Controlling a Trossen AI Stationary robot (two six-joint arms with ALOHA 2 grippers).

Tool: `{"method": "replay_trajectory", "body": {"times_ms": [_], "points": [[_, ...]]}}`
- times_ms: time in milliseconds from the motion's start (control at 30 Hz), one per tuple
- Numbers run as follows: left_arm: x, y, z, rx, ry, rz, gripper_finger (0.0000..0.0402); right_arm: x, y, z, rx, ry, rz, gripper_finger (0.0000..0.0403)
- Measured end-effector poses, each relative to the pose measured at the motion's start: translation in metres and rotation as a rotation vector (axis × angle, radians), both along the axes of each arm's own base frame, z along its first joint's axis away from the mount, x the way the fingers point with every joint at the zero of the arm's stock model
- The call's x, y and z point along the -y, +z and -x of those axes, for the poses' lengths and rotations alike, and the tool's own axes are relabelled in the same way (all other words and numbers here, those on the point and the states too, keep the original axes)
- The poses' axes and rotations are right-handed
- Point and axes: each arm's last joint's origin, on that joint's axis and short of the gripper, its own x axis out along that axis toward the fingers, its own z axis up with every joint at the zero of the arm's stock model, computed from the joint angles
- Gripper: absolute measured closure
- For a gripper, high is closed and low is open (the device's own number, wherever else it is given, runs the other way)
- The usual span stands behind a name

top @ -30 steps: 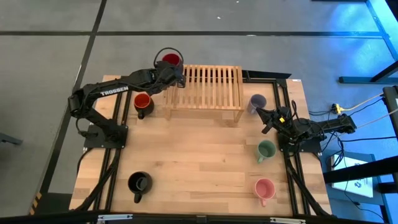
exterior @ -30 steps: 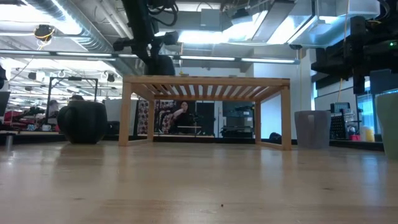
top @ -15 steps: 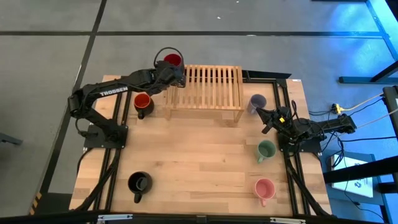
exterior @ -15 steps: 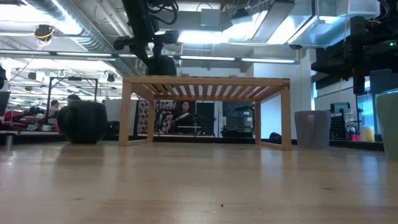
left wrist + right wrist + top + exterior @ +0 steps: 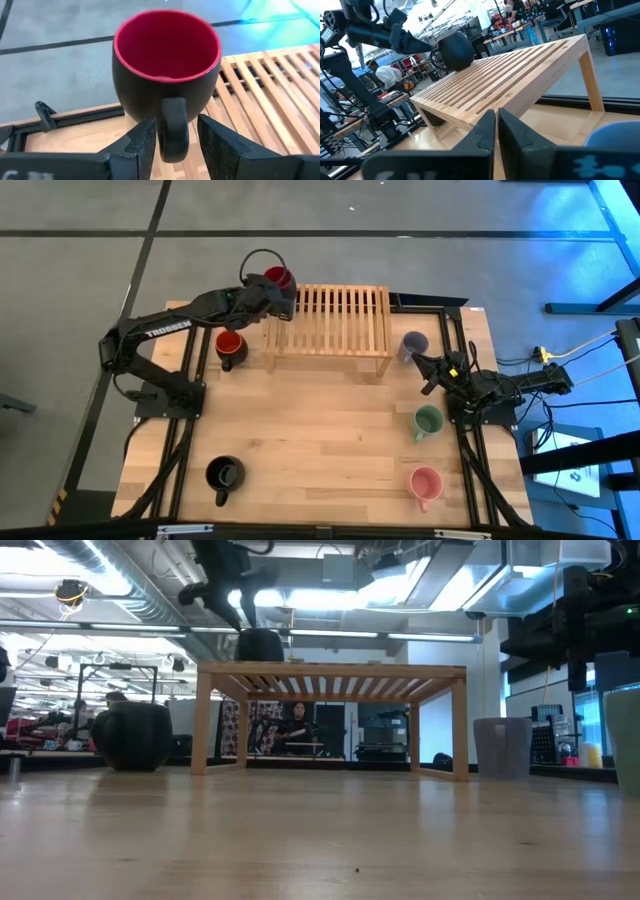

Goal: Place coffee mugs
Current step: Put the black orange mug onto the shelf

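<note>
The dark red mug [image 5: 167, 65], black outside and red inside, is at the far left corner of the slatted wooden rack [image 5: 330, 330]. My left gripper [image 5: 175, 145] is part open around its handle. In the low view the dark red mug [image 5: 258, 645] shows level with the rack's top. The red-orange mug [image 5: 229, 345] and the black mug [image 5: 223, 474] stand on the table's left side. The lavender-blue mug [image 5: 413, 343], green mug [image 5: 427, 421] and pink mug [image 5: 425, 481] stand along the right side. My right gripper [image 5: 497, 127] is shut and waits beside the lavender-blue mug. My left gripper has the mug's handle [image 5: 172, 125] loose between its two fingers [image 5: 142, 145], one on each side of the loop. It comes from the table's left, slanting down. The mug is near upright with its mouth up. Whether its base touches the rack, I cannot tell.
The rack stands at the table's far middle on four legs, with open space beneath it. The near middle of the wooden table [image 5: 320, 450] is bare. Black frame rails [image 5: 180, 450] run along both sides. People sit in the room behind.
My left arm's wrist has risen. It has tipped more steeply over the mug. The dark red mug has stayed at the rack's far left corner. The gripper has opened and let go.
</note>
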Motion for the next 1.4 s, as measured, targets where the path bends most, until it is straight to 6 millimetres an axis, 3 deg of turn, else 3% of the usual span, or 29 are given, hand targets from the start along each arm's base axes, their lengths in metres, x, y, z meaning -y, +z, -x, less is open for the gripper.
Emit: {"method": "replay_trajectory", "body": {"times_ms": [200, 400, 667, 900, 1200, 1400], "points": [[0.011, 0.02, 0.019, 0.048, -0.123, 0.008, 0.0263, 0.0, 0.0, 0.0, -0.002, 0.011, 0.003, 0.0393], [0.027, 0.039, 0.05, 0.1, -0.211, 0.052, 0.0263, 0.0, 0.0, 0.0, -0.002, 0.017, 0.004, 0.0393], [0.048, 0.033, 0.095, 0.014, -0.122, 0.259, 0.0262, 0.0, 0.0, 0.0, -0.002, 0.017, 0.004, 0.0393], [0.06, 0.013, 0.107, -0.09, -0.005, 0.441, 0.0262, 0.0, 0.0, 0.0, -0.002, 0.016, 0.004, 0.0393], [0.061, -0.053, 0.1, -0.191, 0.019, 0.62, 0.0262, 0.0, 0.0, 0.0, -0.003, 0.016, 0.004, 0.0393], [0.061, -0.084, 0.099, -0.214, 0.056, 0.647, 0.0262, 0.0, 0.0, 0.0, -0.003, 0.016, 0.004, 0.0393]]}}
